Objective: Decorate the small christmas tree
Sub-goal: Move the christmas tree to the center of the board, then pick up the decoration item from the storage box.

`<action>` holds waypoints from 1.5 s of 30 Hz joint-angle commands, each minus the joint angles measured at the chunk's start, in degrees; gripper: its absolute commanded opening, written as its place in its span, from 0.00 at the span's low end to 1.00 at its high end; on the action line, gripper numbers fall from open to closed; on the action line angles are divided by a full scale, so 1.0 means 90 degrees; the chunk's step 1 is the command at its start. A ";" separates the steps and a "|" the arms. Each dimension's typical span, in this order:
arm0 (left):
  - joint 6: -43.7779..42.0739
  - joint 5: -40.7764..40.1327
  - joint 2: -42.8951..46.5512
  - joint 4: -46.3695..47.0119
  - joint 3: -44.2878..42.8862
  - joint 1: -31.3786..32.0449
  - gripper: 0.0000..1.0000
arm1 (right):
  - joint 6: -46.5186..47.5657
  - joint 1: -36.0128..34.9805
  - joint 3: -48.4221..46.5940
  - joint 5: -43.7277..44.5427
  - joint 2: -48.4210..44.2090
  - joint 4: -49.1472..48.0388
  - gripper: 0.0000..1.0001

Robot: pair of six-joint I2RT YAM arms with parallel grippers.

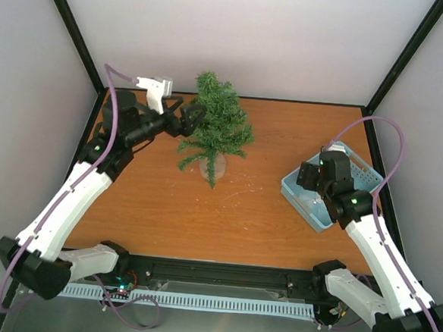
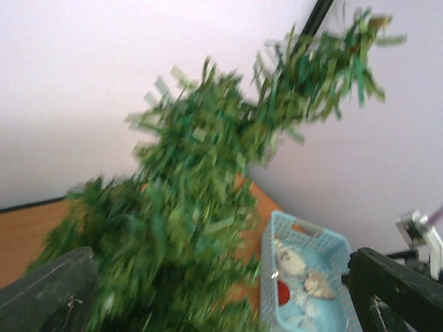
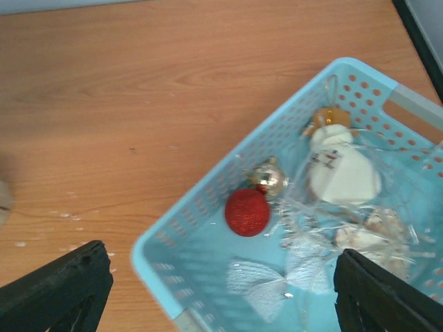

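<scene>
**Both my grippers spread wide: one at the tree, one over the basket**

From above: the small christmas tree (image 1: 217, 124) stands upright on its pale base toward the far edge of the desk (image 1: 240, 220), left of the middle. My left gripper (image 1: 190, 118) is up against the tree's left side, at mid height among the branches. My right gripper (image 1: 309, 178) hangs over a light blue basket (image 1: 290, 187) that sits at the desk's right edge.

Left wrist: the picture is blurred. My two fingers (image 2: 48, 290) sit at the bottom corners, spread far apart, with green branches filling the space between them. I am not pinching anything.

Right wrist: my fingers (image 3: 62, 290) are spread at the bottom corners too, above the basket and holding nothing. Inside it lie a red ball (image 3: 247, 211), a gold bauble (image 3: 270, 178) just beside it, a white snowman (image 3: 342, 169) and some silvery bits.
</scene>
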State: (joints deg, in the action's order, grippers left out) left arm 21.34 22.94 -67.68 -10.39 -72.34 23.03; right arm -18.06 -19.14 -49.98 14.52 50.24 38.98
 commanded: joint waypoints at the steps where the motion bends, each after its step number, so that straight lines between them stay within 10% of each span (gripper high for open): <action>1: -0.0603 -0.0855 0.0946 -0.1273 0.0527 0.0039 1.00 | 0.0083 0.0355 -0.0155 0.0644 0.0516 -0.0046 0.81; 16: -0.1093 -0.1399 0.2986 -0.1208 0.3051 0.0039 1.00 | -0.1460 0.1900 -0.0285 0.0793 0.2615 -0.0359 0.60; 45: -0.1239 -0.1428 0.3277 -0.1096 0.3370 0.0039 1.00 | -0.1829 0.3043 0.0677 -0.0363 0.4145 -0.2310 0.37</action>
State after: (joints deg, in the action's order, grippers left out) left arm 11.38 9.50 -38.57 -22.28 -41.91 23.05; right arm -34.59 7.27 -45.28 12.71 87.07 23.33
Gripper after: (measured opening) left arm 0.997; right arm 0.373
